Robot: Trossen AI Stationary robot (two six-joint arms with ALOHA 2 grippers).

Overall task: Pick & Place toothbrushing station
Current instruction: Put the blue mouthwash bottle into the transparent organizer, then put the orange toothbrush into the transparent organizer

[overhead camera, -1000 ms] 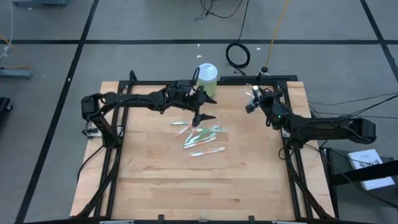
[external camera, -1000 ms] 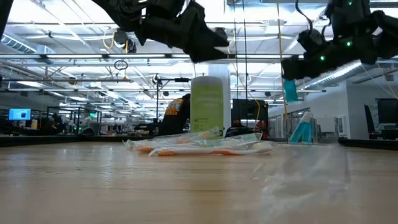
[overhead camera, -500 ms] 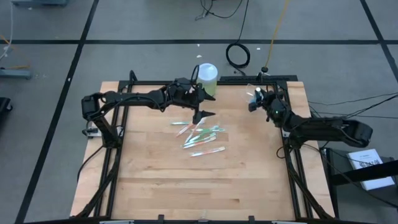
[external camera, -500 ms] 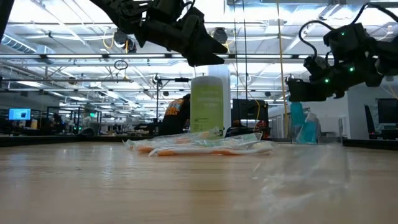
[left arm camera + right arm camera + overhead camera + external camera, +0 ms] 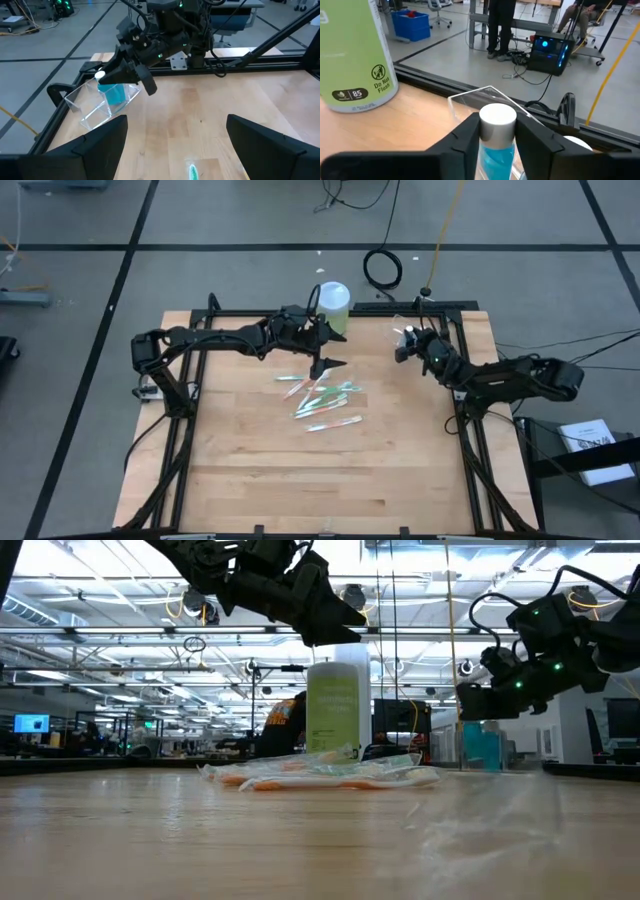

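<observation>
While our right gripper [image 5: 497, 142], at the table's far right corner, clamps a teal tube [image 5: 496, 145] inside the clear box [image 5: 102, 102], a tilted release may topple the box; our left gripper [image 5: 325, 362], fingers apart, hovers above the toothbrushes [image 5: 325, 402].

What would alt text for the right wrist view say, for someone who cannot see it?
The right gripper clamps its two dark fingers on a small teal tube with a white cap, held inside a clear plastic box on the wooden table. A large lime-green cylinder stands nearby.
</observation>
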